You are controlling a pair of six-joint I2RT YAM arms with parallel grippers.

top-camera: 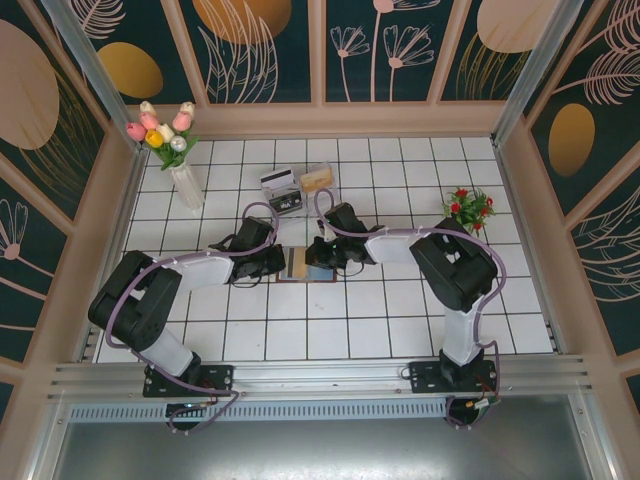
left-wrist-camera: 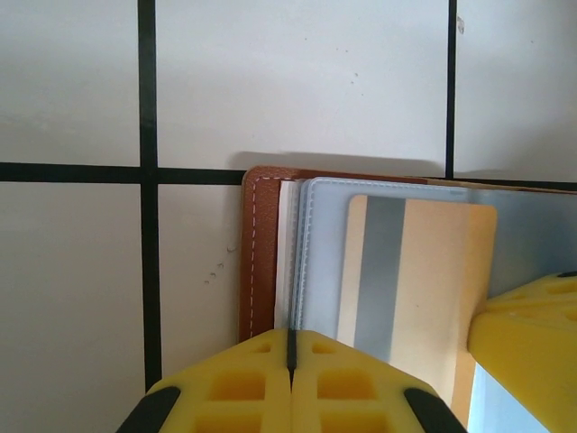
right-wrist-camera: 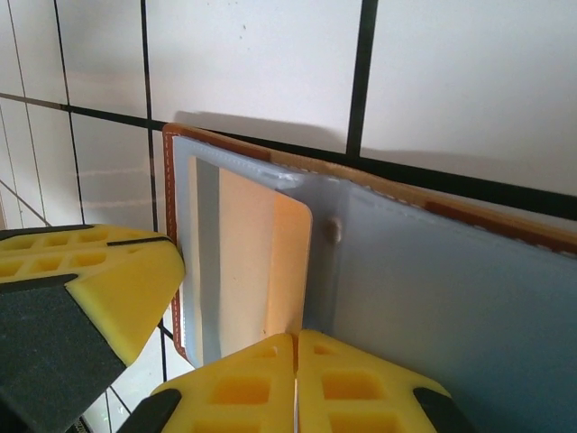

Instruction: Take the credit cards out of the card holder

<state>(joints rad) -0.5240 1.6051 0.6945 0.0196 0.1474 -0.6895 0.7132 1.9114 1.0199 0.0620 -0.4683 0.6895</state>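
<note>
The card holder (top-camera: 312,272) lies open on the white tiles between my two grippers. In the left wrist view its brown stitched rim (left-wrist-camera: 261,253) frames blue-grey leaves, and a pale orange credit card (left-wrist-camera: 424,271) with a grey stripe lies on them. My left gripper (left-wrist-camera: 290,350) is shut on the near edge of a blue-grey leaf. In the right wrist view my right gripper (right-wrist-camera: 296,347) is shut on the near edge of the credit card (right-wrist-camera: 252,262), beside the upright blue-grey flap (right-wrist-camera: 451,298). One left finger (right-wrist-camera: 90,280) shows at the card's left.
A clear plastic tray (top-camera: 297,186) with cards stands behind the holder. A vase of tulips (top-camera: 183,178) is at the back left and a small red-flowered plant (top-camera: 468,207) at the right. Wooden walls close in the tiled floor.
</note>
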